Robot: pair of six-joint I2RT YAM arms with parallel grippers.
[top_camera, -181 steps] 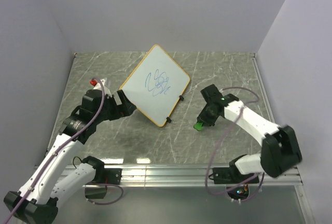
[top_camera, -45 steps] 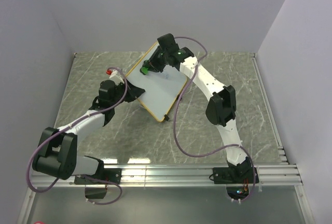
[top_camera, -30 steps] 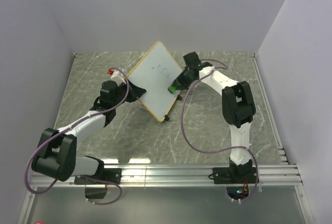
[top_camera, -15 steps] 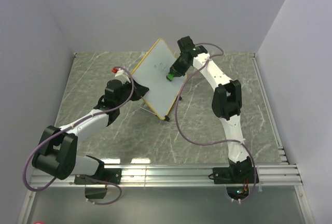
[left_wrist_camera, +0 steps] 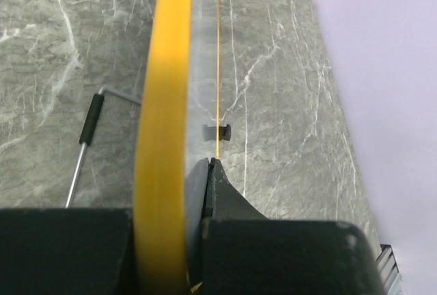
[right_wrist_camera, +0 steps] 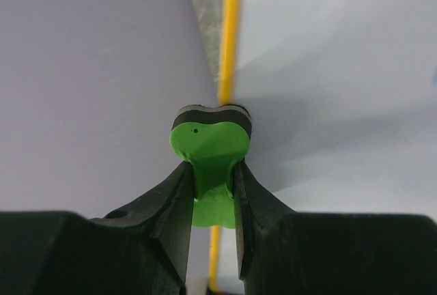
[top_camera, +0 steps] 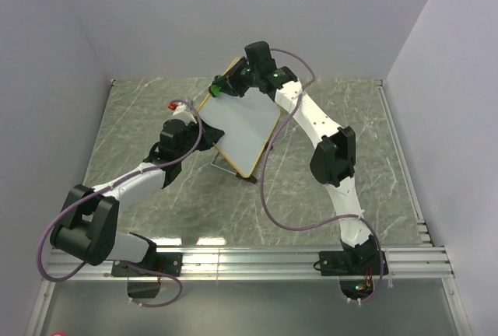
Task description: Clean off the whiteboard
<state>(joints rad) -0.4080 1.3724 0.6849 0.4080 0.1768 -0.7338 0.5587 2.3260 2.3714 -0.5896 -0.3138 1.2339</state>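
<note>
The whiteboard (top_camera: 247, 130) was held tilted above the table (top_camera: 341, 102), one edge clamped in the left claw (top_camera: 205, 138). Its face looked nearly free of marks, so the erasing was judged mostly done, with perhaps faint traces left. The right arm was stretched far over the board, its claw (top_camera: 227, 86) pinched on the green eraser (top_camera: 219, 88) at the board's far upper edge, while the left arm was reached low and forward.
</note>
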